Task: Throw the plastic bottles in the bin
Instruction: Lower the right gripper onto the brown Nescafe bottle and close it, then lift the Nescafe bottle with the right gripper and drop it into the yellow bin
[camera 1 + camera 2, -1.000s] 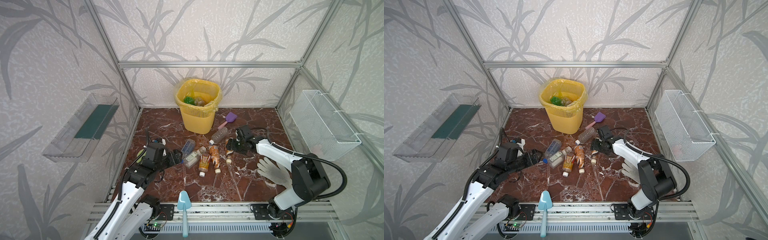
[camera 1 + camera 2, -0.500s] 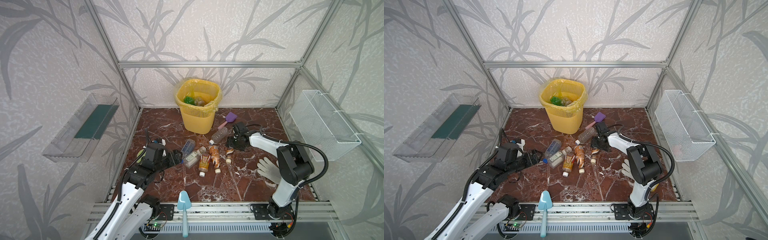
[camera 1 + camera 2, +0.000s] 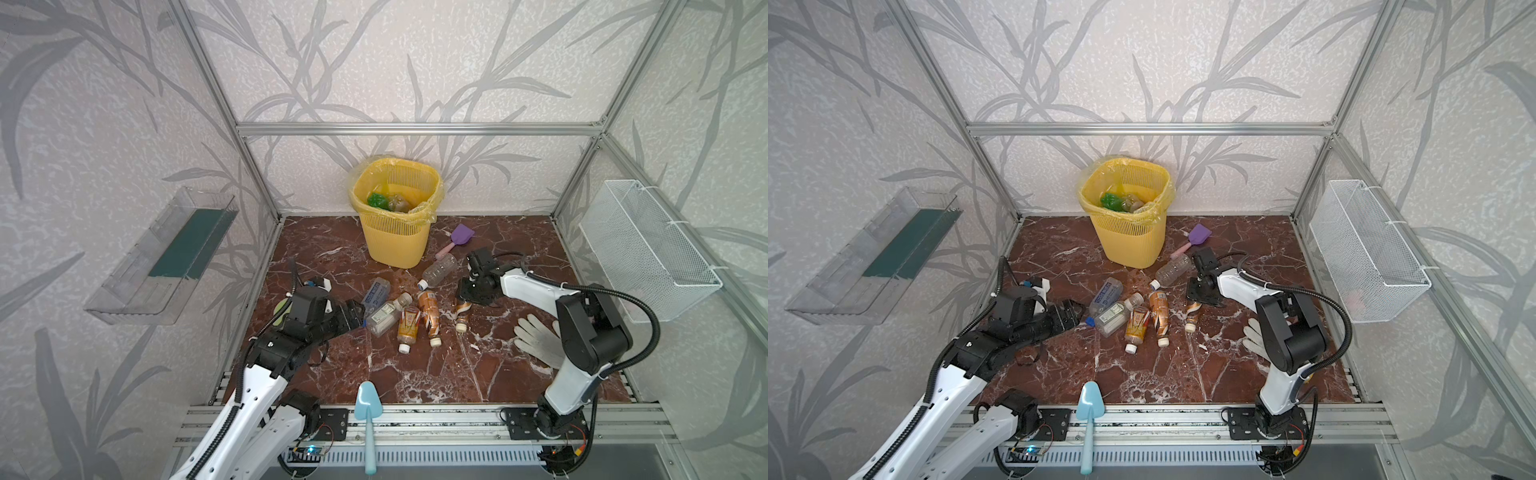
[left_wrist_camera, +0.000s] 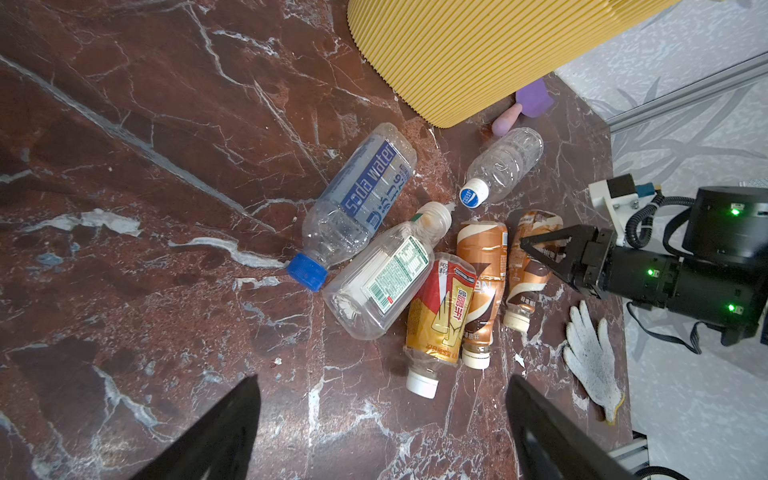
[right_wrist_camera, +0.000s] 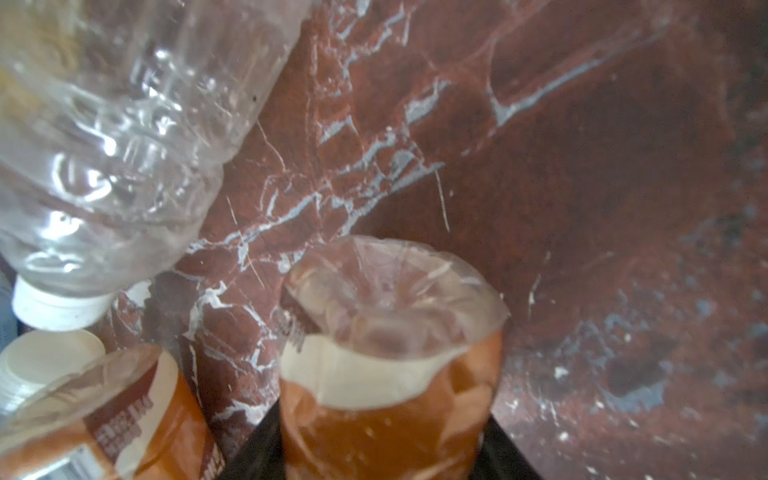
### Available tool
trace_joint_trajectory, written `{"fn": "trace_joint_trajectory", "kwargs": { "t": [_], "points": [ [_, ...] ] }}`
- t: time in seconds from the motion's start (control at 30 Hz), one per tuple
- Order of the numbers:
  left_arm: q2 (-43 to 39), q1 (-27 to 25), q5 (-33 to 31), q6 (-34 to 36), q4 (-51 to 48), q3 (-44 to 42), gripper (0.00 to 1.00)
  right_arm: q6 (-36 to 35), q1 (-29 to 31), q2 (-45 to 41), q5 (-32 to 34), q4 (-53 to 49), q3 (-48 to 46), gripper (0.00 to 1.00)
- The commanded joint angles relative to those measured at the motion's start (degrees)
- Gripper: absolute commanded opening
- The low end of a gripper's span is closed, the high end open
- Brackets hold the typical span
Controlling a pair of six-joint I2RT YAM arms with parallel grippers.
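Several plastic bottles lie on the marble floor in front of the yellow bin (image 3: 395,241) (image 3: 1129,245) (image 4: 478,50). A green bottle (image 3: 376,199) lies inside the bin. My right gripper (image 3: 467,293) (image 3: 1196,291) (image 4: 536,249) (image 5: 382,436) is shut on the base end of a crumpled brown-orange bottle (image 3: 462,309) (image 4: 530,270) (image 5: 386,374), which rests on the floor. My left gripper (image 3: 355,313) (image 3: 1073,313) (image 4: 383,380) is open and empty, just short of the pile: a blue-labelled soda water bottle (image 4: 361,199), a white-labelled clear bottle (image 4: 382,282) and a gold-red bottle (image 4: 440,311).
A clear unlabelled bottle (image 3: 439,270) (image 5: 104,145) lies beside the right gripper. A purple shovel (image 3: 459,237) lies by the bin, and a blue shovel (image 3: 365,411) at the front edge. A white glove (image 3: 536,340) lies under the right arm. A wire basket (image 3: 648,249) and a clear tray (image 3: 166,257) hang on the walls.
My right gripper has come down onto the brown-orange bottle, and its jaws have closed on it. The right elbow swung. The left arm has not moved.
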Motion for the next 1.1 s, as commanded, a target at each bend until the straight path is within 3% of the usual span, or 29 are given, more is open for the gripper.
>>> {"fn": "trace_joint_trajectory", "kwargs": {
  "t": [0.0, 0.37, 0.63, 0.9, 1.07],
  "points": [
    [0.48, 0.13, 0.11, -0.47, 0.5, -0.69, 0.92, -0.35, 0.55, -6.68, -1.2, -3.12, -4.35, 0.51],
    [4.54, -0.01, 2.95, -0.77, 4.0, -1.11, 0.92, 2.19, 6.4, -23.89, -2.22, -8.31, -19.84, 0.51],
    [7.18, 0.05, 3.98, -0.48, 5.39, -0.88, 0.91, 4.51, 12.98, -32.53, 0.31, -10.94, -25.37, 0.51],
    [7.99, 0.06, 4.31, -0.21, 5.24, -1.0, 0.92, 6.02, 13.56, -32.32, 0.73, -10.33, -24.95, 0.51],
    [6.6, 0.06, 2.84, -0.45, 4.62, -0.94, 0.91, 5.3, 13.56, -30.14, 2.63, -10.77, -16.67, 0.51]
  ]
}}
